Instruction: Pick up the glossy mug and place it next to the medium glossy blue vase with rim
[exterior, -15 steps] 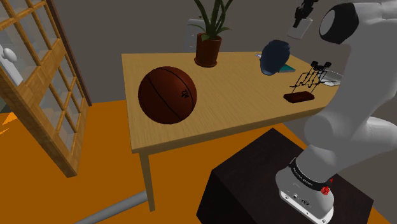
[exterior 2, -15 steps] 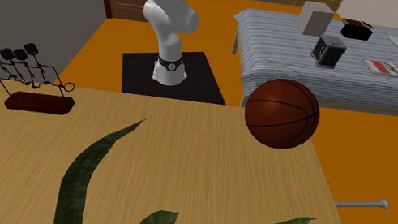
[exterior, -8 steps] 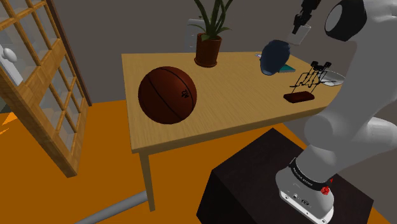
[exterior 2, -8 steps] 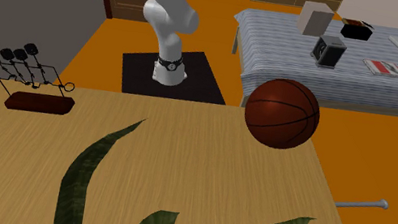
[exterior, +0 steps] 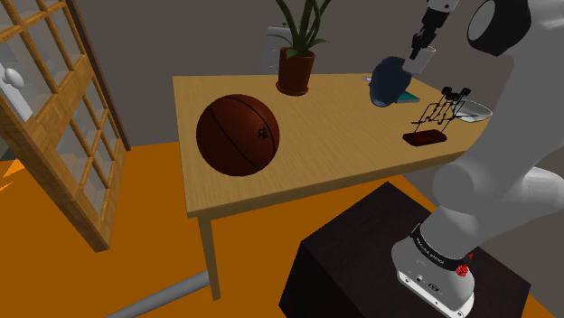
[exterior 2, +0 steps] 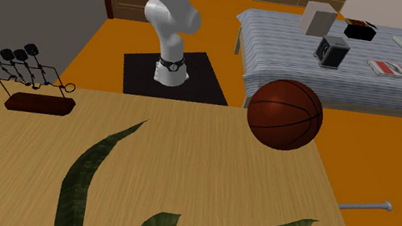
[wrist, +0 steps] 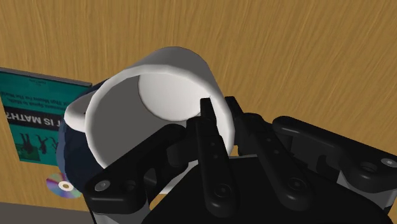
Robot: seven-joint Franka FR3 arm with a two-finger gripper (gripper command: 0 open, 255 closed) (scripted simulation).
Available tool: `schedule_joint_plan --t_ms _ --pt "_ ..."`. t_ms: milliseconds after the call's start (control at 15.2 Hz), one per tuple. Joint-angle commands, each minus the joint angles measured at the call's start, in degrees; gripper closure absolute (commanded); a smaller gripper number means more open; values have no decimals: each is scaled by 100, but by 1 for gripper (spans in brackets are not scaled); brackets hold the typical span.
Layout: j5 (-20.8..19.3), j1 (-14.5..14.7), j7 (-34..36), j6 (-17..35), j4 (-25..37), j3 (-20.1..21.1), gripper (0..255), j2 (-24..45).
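Wrist view: end effector (wrist: 219, 118) clamped on rim of white mug (wrist: 159, 83), over wooden worktop (wrist: 286, 51), just beside dark blue vase (wrist: 73, 159); teal book (wrist: 32, 121) near.

A bedroom in a home: a bed (exterior 2: 377, 90) with a striped blue cover at the second exterior view's upper right, and a wooden desk (exterior: 334, 135) carrying a basketball (exterior: 238, 135) and a potted plant (exterior: 296, 65).
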Motion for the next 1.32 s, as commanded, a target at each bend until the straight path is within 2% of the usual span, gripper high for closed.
schedule_joint_plan --t_ms 0,1254 --pt "-17 27 7 184 -241 3 255 -63" --pt "-16 113 -37 1691 -1832 30 255 -147"
